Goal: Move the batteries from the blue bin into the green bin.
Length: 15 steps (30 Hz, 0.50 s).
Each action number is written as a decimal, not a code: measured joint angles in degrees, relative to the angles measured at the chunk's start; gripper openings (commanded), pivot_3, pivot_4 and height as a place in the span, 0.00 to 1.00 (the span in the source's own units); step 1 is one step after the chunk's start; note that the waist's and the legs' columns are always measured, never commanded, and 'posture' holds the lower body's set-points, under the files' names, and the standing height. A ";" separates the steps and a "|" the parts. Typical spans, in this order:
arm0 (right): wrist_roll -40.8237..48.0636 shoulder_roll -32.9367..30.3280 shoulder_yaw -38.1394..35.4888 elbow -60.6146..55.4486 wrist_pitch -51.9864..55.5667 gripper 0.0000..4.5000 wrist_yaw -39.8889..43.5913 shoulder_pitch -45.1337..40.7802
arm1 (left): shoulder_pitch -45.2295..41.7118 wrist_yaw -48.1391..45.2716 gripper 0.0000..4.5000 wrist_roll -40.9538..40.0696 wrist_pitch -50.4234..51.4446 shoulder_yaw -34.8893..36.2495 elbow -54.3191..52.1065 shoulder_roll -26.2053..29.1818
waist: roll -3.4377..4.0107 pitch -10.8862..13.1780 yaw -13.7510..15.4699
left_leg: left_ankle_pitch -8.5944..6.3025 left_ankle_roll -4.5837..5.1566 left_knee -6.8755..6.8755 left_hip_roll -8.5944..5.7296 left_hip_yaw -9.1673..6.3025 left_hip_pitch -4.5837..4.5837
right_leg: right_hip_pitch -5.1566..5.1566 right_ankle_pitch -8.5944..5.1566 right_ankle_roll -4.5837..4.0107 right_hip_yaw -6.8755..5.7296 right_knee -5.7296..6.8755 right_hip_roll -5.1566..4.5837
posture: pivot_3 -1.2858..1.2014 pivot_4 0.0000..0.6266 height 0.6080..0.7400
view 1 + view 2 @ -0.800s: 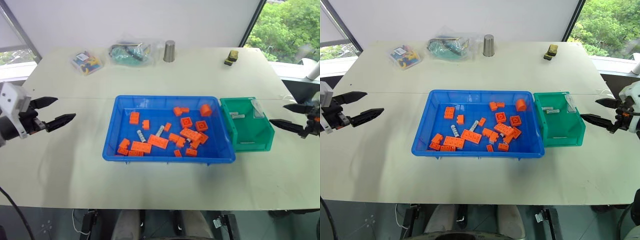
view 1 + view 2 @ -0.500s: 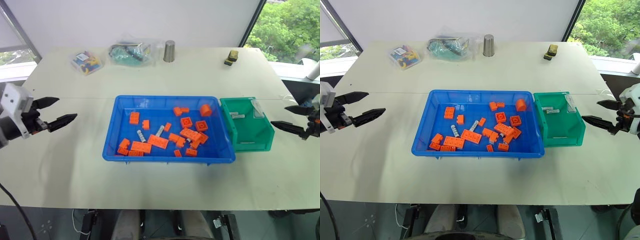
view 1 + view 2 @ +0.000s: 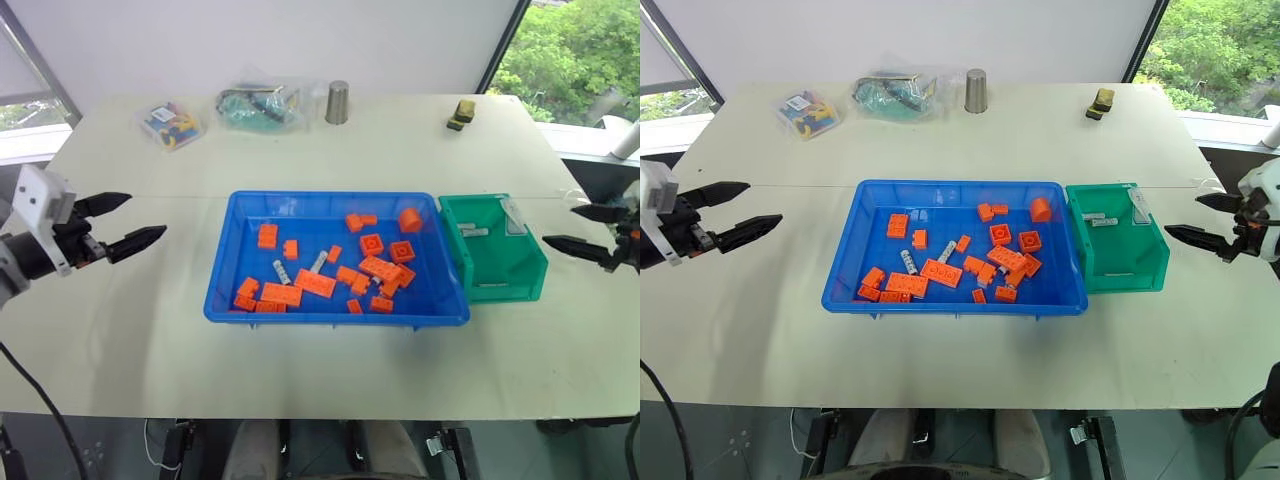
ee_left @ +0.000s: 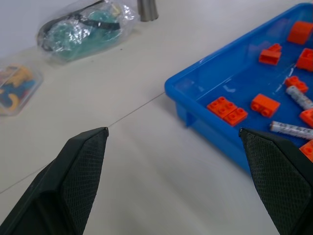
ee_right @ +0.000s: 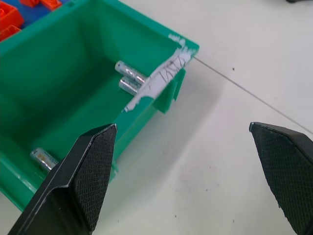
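Observation:
The blue bin (image 3: 335,198) sits mid-table, holding orange bricks (image 3: 316,283) and two slim grey batteries (image 3: 283,272) lying among them. Both of these batteries (image 4: 291,129) also show in the left wrist view. The green bin (image 3: 497,292) touches the blue bin's right side, and inside it lie batteries (image 5: 129,78), with one more battery (image 5: 44,159) at the other end. My left gripper (image 3: 147,214) hovers open over bare table, left of the blue bin. My right gripper (image 3: 558,225) is open just right of the green bin. Neither holds anything.
Along the table's far edge stand a metal cup (image 3: 338,102), a clear bag of cables (image 3: 262,106), a small box of coloured pieces (image 3: 172,123) and a small yellow-black object (image 3: 461,114). Bare table lies on both sides and in front of the bins.
My left gripper has drifted a little to the right, toward the blue bin. The right gripper has stayed nearly still, open as before.

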 measured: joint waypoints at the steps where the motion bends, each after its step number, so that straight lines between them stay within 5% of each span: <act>1: 0.02 0.01 0.34 -0.89 0.68 0.99 0.14 -0.28 | 0.40 -0.17 1.00 -0.57 0.71 -0.01 -0.91 0.00 | 0.00 0.00 -0.03 | 0.00 0.00 0.01 0.00 -0.01 0.00 | 0.00 0.00 0.00 0.00 0.00 0.00 | 0.52 0.24 1.00; 8: 5.87 5.03 4.68 -26.89 16.17 0.99 3.33 -2.79 | 2.51 -4.95 1.00 -5.40 5.57 -1.77 -10.02 1.05 | 0.03 0.01 -0.98 | 0.00 0.00 0.01 0.05 -0.07 -0.01 | -0.02 0.00 0.00 -0.01 0.07 0.04 | 0.52 0.24 1.00; 15: 10.96 17.64 14.93 -48.61 40.52 0.99 -5.26 -11.59 | 1.89 -7.85 1.00 -6.65 6.77 -4.21 -13.76 2.80 | 0.03 0.01 -1.23 | 0.00 0.00 0.01 0.05 -0.13 -0.29 | -0.34 0.00 -0.02 -0.02 0.11 0.03 | 0.52 0.24 1.00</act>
